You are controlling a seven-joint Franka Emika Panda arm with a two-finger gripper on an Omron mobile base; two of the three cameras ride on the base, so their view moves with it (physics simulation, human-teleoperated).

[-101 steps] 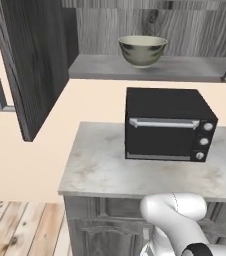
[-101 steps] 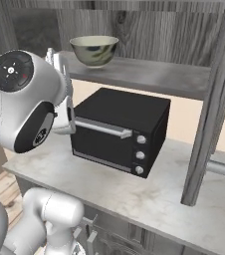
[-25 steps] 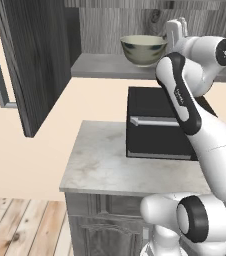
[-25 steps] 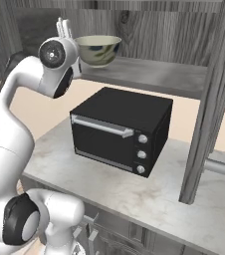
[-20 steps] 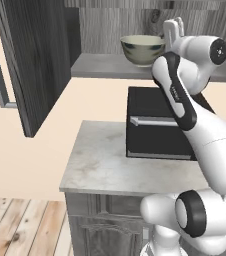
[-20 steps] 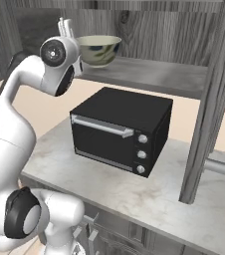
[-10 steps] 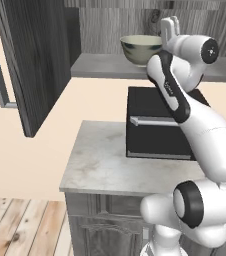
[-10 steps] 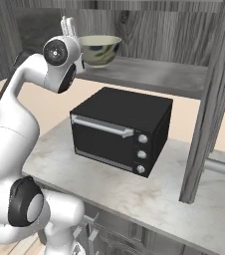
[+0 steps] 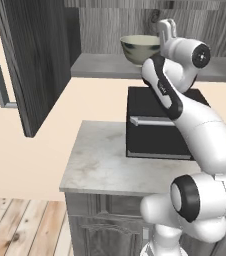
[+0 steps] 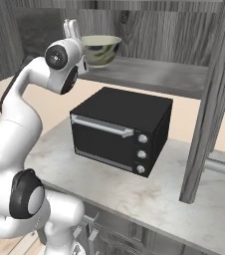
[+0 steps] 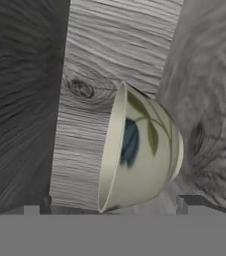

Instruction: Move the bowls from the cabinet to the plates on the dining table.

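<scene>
— Cream rim, greenish mottled outside: that bowl (image 9: 140,49) sits upright on the open cabinet shelf (image 9: 105,66), above the black oven (image 10: 120,128). What's different from a second ago?

— The gripper (image 9: 167,28) has crept a little closer to the bowl's side; five seconds back the arm was nowhere near the shelf. The bowl itself hasn't moved.

— Fingers?

— Spread wide, holding nothing. In the hand view both dark tips (image 11: 187,202) flank the bowl (image 11: 140,155), and the view is rolled so the bowl looks tipped on its side.

— So the grasp is close?

— I'd judge so: approach nearly done, closing and lifting not yet begun.

— Surfaces?

— Glazed, deep and round, a painted leaf sprig on its wall. Dark wood-grain cabinet with a knot in the back panel; pale marble counter (image 9: 102,162) under the oven.
</scene>
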